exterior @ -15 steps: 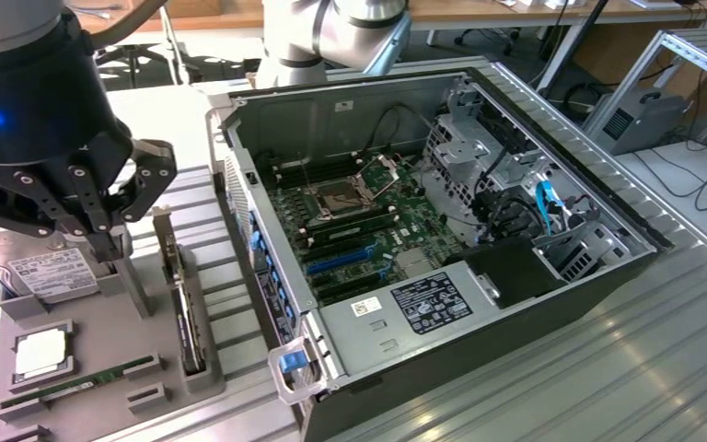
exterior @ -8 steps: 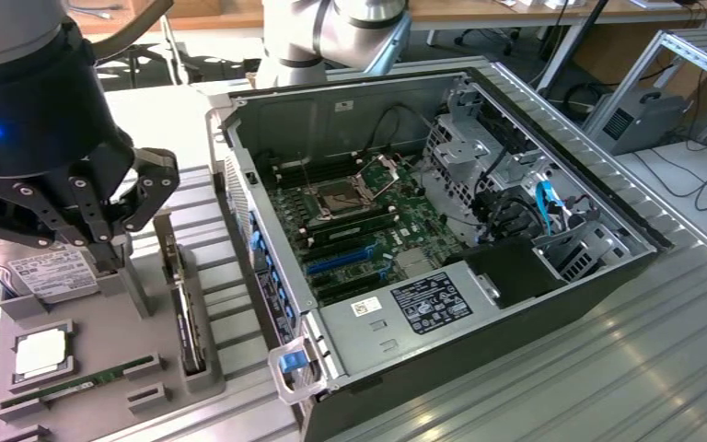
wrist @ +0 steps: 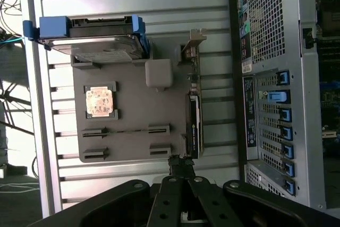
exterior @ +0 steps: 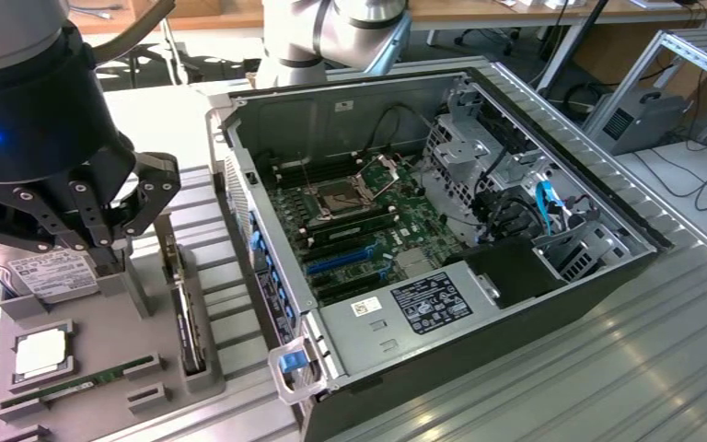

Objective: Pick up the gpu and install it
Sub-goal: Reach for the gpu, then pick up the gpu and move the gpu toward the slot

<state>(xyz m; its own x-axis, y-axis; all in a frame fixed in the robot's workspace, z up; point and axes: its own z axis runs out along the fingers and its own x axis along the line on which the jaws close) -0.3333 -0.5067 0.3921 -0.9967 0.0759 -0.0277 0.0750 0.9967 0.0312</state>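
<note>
As the gpu (exterior: pixel 189 318) stands on edge in its slot of the gray fixture tray (exterior: pixel 108 345), in the lower left of the exterior view, no step of the task is complete: the card has not been lifted, and it has not been seated in the computer case (exterior: pixel 452 230). Both the pickup and the installation are left to do. The blue expansion slots (exterior: pixel 335 262) on the motherboard (exterior: pixel 378 230), near the centre of the frame, appear to carry no card.

Orientation: the long axis of the card runs along the tray edge nearest the case, roughly parallel to the case's near wall, from the lower part of the frame toward the upper part. In the wrist view the silver bracket (wrist: pixel 194 43) marks the end nearest the hard drive (wrist: pixel 101 43); the opposite end points toward the gripper (wrist: pixel 178 164). The flat faces stand vertical, one toward the case, one toward the tray's other parts.

The tray also holds the hard drive in its blue carrier, a processor (wrist: pixel 101 102) and a RAM stick (exterior: pixel 77 382), all apart from the card.

Gripper: the jaws are closed together and hold nothing. In the exterior view it hangs at the exterior view's left, above the hard-drive end of the tray, clear of the card; no contact with the gpu is visible
</note>
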